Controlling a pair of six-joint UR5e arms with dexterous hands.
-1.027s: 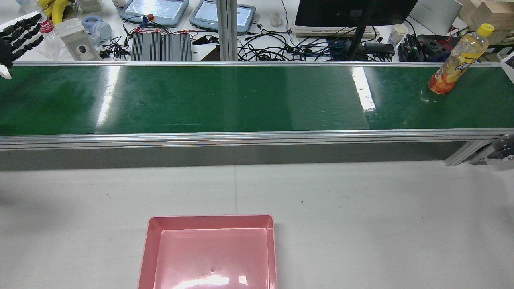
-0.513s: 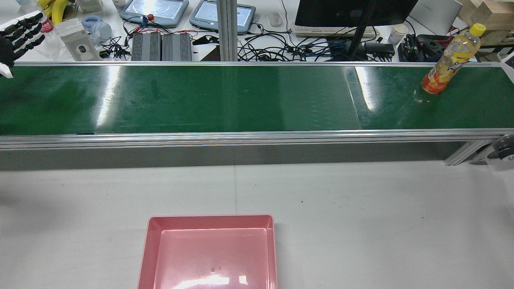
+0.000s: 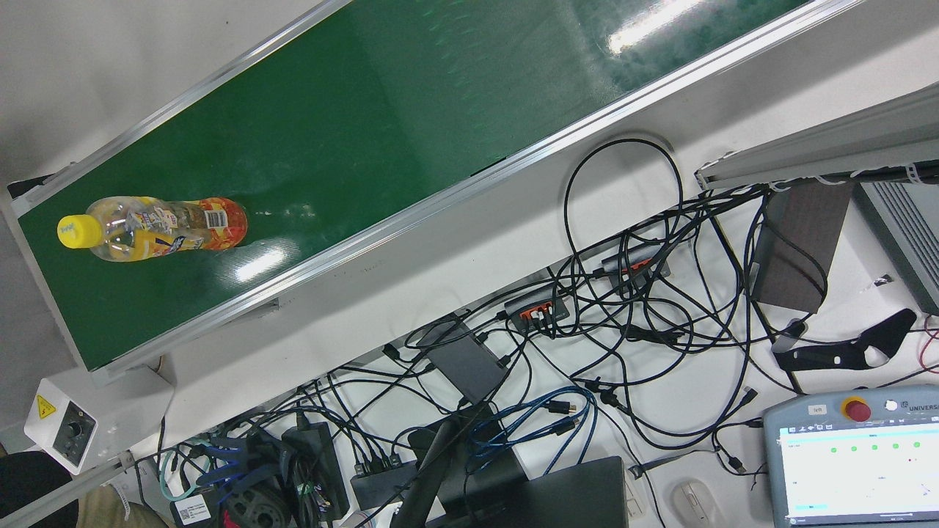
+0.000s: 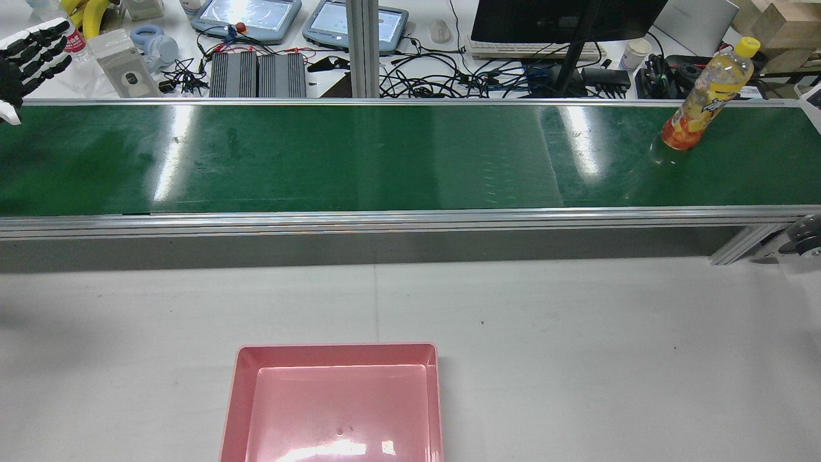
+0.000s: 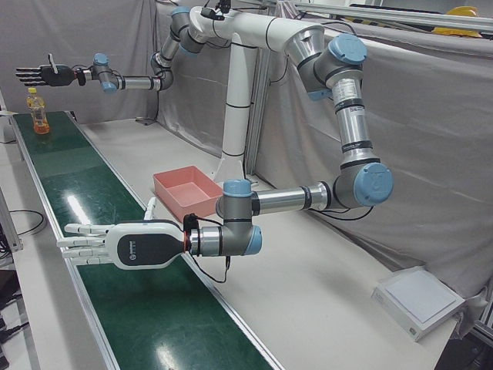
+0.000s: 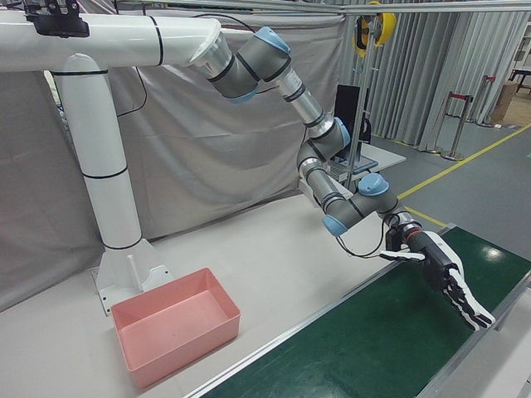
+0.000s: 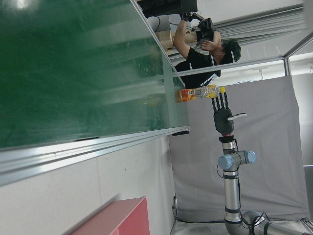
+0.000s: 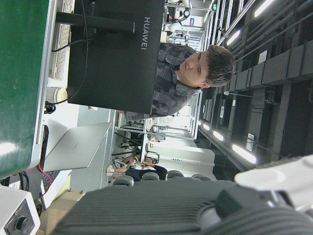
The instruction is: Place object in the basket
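An upright drinks bottle, yellow cap and orange label, stands on the green conveyor belt near its right end; it also shows in the front view as the bottle. My left hand hovers open over the belt's far left end, fingers spread, palm turned along the belt; the right-front view shows this left hand too. My right hand hangs open near the belt's right end, not touching the bottle. The pink basket sits empty on the white table in front of the belt.
Beyond the belt a desk holds tangled cables, a monitor and teach pendants. A person stands behind the belt's far end. A belt control box sits at the bottle's end.
The bottle has ridden the belt leftward by a small step in each frame. My left hand has stayed almost where it was.
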